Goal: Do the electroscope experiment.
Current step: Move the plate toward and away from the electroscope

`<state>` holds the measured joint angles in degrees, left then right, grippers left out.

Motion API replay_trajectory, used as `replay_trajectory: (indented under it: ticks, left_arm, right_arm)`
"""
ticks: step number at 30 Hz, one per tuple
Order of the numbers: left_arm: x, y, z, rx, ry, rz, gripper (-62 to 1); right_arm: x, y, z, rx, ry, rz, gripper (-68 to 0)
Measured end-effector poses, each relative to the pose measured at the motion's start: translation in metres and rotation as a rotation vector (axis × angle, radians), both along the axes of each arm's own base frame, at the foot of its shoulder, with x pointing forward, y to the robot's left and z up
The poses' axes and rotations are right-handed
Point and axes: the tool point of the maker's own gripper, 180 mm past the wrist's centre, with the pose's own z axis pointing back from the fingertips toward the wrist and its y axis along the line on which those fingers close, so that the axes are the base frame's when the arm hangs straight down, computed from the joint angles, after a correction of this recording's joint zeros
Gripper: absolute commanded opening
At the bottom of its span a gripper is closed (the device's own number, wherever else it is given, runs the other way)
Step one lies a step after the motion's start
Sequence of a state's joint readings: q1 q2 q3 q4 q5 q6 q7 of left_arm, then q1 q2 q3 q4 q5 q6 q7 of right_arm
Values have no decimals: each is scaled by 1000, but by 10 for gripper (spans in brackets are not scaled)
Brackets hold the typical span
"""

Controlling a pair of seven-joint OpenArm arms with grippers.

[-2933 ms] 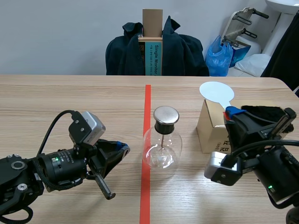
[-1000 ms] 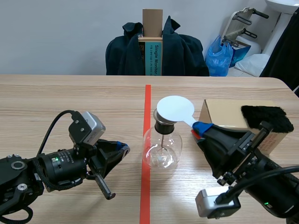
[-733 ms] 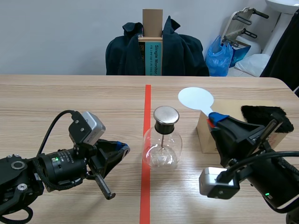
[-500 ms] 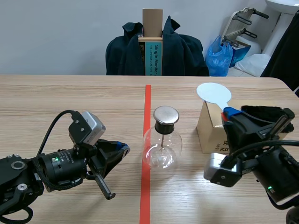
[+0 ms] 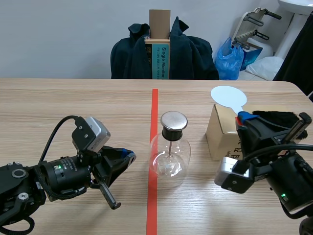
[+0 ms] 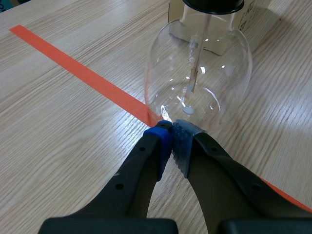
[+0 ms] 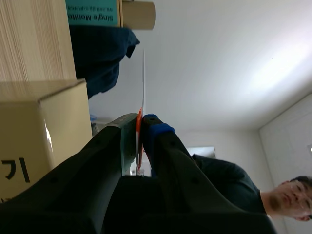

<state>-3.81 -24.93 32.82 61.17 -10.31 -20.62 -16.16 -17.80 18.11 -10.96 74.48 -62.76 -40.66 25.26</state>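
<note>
The electroscope (image 5: 169, 152), a clear glass flask with a metal cap and a thin rod hung inside it, was set on the red tape line (image 5: 152, 196) at the middle of the table. From the left wrist view the flask (image 6: 197, 73) was seen just ahead of the left gripper (image 6: 171, 134). That gripper's two pads were pressed together on nothing, right at the foot of the glass, though whether they touched it could not be told. In the scene view this gripper (image 5: 128, 155) lay low on the table beside the flask.

The white disc (image 5: 228, 96) was clamped by its stem in the right gripper (image 5: 243, 117), raised above the cardboard box (image 5: 221, 132) and well apart from the metal cap. Black fur (image 5: 274, 117) lay on the box behind the gripper. In the right wrist view the disc (image 7: 143, 83) was shown edge-on, rising from between the closed fingers of the right gripper (image 7: 140, 122).

The step was judged to be the carrying of the charged disc to the cap. It would be done best if the disc were held only by its stem and its flat face were lowered level over the cap. The approach should be slow, so that the flask is not knocked, and the disc should be kept off the box and the glass on the way.
</note>
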Motion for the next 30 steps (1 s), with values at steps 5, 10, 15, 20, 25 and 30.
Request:
replay_trajectory:
  ticks: [5,10,15,20,25,30]
  left_arm:
    - [0,0,0,0,0,0,-590]
    - [0,0,0,0,0,0,-590]
    - [0,0,0,0,0,0,-590]
    - [0,0,0,0,0,0,-590]
    - [0,0,0,0,0,0,-590]
    - [0,0,0,0,0,0,-590]
  right_arm:
    - [-8,16,-1,-11,-2,100,-667]
    - [-21,35,-2,-24,-4,225,-667]
    - [-34,51,-3,-39,-5,343,-667]
    - [-43,60,-4,-49,-6,409,-667]
    - [-48,64,-5,-53,-7,447,-667]
    - [-51,67,-5,-55,-7,467,-667]
